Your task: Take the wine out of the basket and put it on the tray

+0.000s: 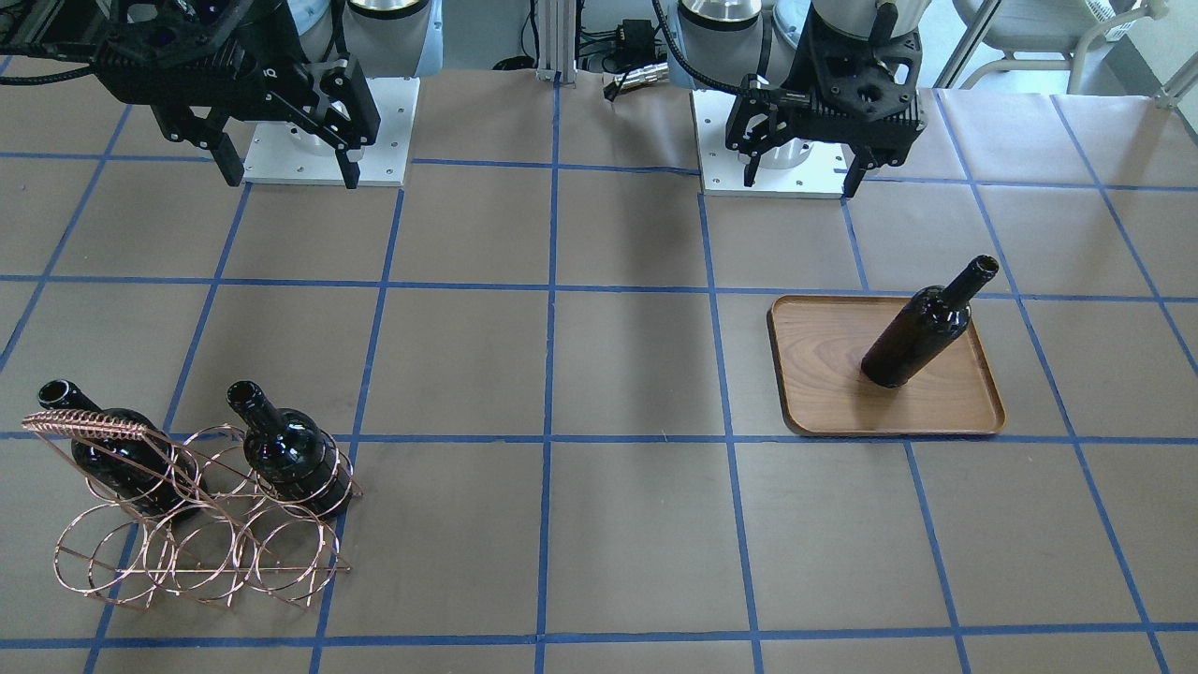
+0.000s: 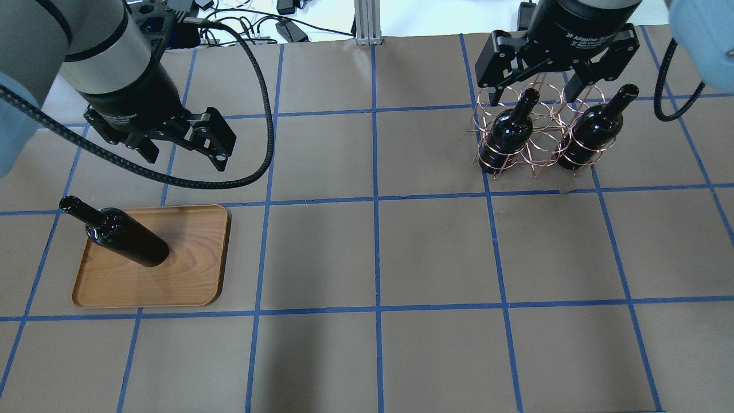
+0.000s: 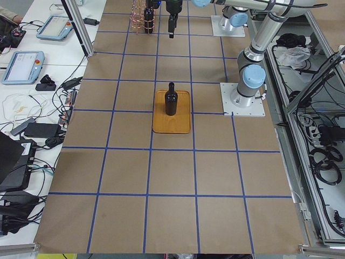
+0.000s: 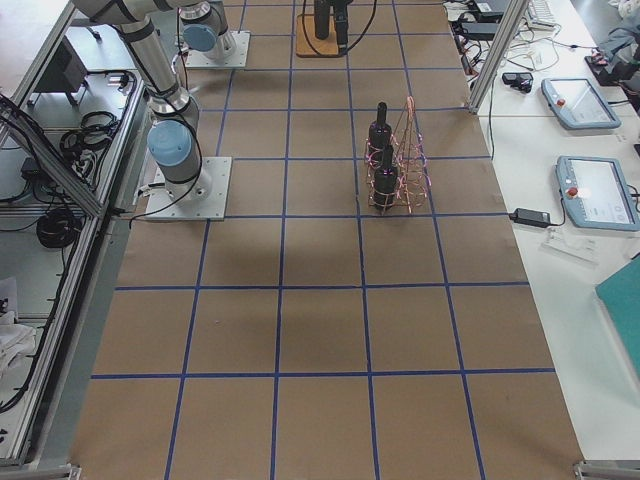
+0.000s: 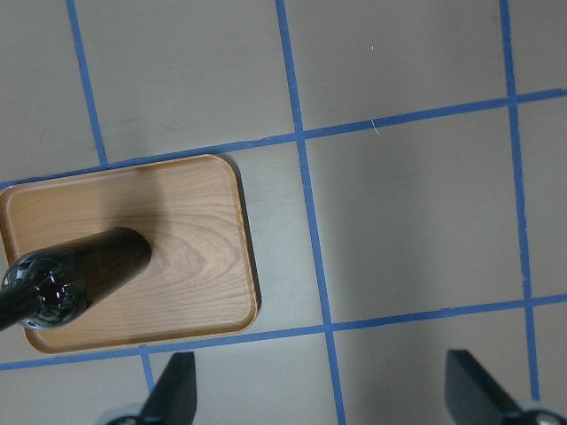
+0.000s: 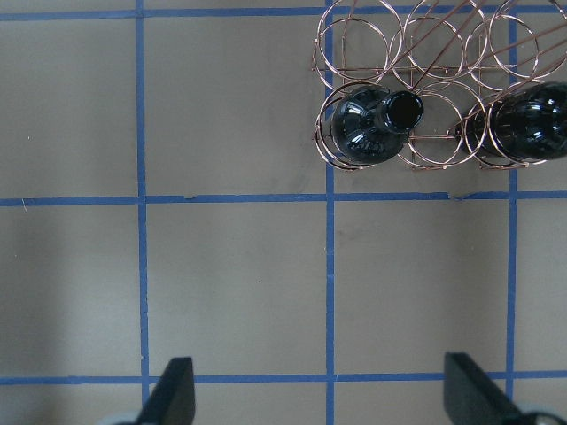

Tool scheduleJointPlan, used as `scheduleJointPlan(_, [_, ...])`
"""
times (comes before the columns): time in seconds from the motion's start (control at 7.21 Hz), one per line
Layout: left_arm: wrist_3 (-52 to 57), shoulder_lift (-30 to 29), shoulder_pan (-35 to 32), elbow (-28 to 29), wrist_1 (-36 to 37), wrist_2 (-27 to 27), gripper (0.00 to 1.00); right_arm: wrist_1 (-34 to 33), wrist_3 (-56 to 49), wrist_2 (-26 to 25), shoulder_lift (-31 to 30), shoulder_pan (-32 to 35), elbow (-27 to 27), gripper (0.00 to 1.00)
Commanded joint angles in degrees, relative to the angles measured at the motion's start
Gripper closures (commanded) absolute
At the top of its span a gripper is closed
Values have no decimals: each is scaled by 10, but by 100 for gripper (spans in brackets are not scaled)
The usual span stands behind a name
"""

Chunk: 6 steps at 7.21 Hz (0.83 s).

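One wine bottle (image 1: 922, 328) stands upright on the wooden tray (image 1: 824, 374); both also show in the overhead view, the bottle (image 2: 123, 235) on the tray (image 2: 189, 258). My left gripper (image 2: 184, 158) is open and empty, raised behind the tray; its wrist view shows the bottle (image 5: 71, 283) on the tray (image 5: 195, 221). The copper wire basket (image 1: 89, 426) holds two more wine bottles (image 2: 507, 135) (image 2: 590, 135), necks up. My right gripper (image 2: 536, 94) is open and empty, high above the table behind the basket (image 2: 539, 150). The right wrist view shows both bottles (image 6: 372, 124) (image 6: 527, 124).
The table is brown paper with a blue tape grid. White arm base plates (image 1: 328, 140) (image 1: 796, 168) sit at the robot side. Cables and a metal post (image 2: 367, 20) lie beyond the table's far edge.
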Motion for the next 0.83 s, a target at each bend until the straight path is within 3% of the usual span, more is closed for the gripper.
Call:
scheduleJointPlan(0.0, [0, 1, 11, 8, -11, -24, 0, 1, 0, 0, 0, 0, 0, 0])
scheduleJointPlan(0.69, [-5, 1, 12, -2, -11, -25, 0, 1, 0, 2, -1, 0, 0, 0])
